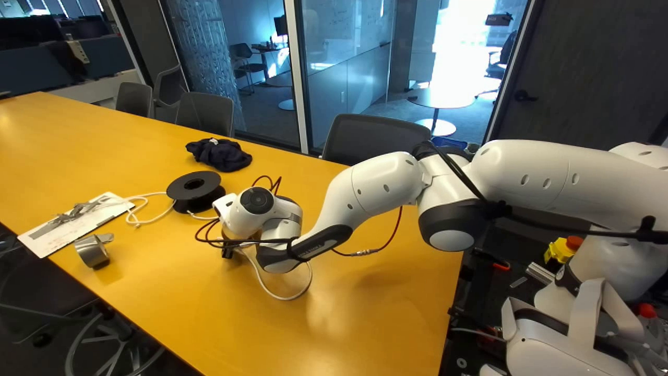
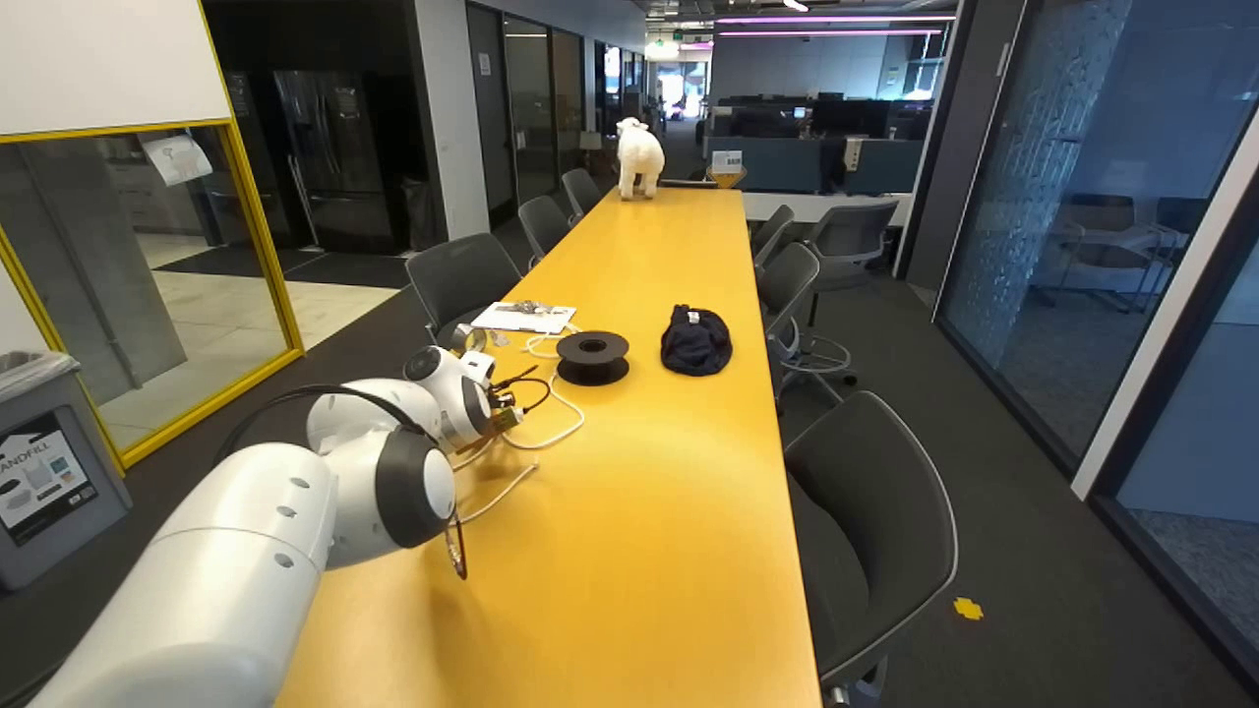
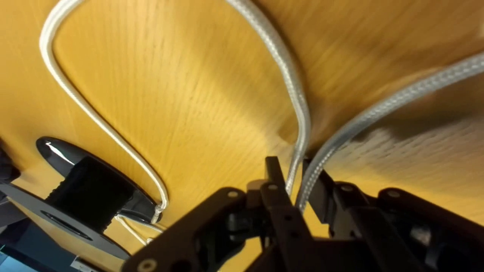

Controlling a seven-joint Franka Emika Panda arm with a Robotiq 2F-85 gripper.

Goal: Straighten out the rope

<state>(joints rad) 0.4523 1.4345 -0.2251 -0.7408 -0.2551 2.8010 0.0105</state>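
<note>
The cream rope (image 1: 284, 298) (image 2: 575, 425) curves over the table below and beside the arm. In an exterior view it bends beyond the wrist, and a loose end points to the right. In the wrist view the rope (image 3: 285, 64) makes a wide bend, and its knotted end rests by the black spool. My gripper (image 3: 289, 162) is partly open, with visible room between its fingers. Two rope strands run into this gap and vanish behind the left finger. The right finger stands apart behind the nearer strand. In an exterior view the gripper (image 1: 228, 251) is low over the table, mostly hidden by the wrist.
A black spool (image 1: 194, 188) stands beyond the gripper. A white cable (image 1: 148, 222) leads to a flat white strip (image 1: 78, 224). A silver tape roll (image 1: 93, 251) sits near the table edge. A dark cloth (image 1: 219, 155) lies toward the chairs.
</note>
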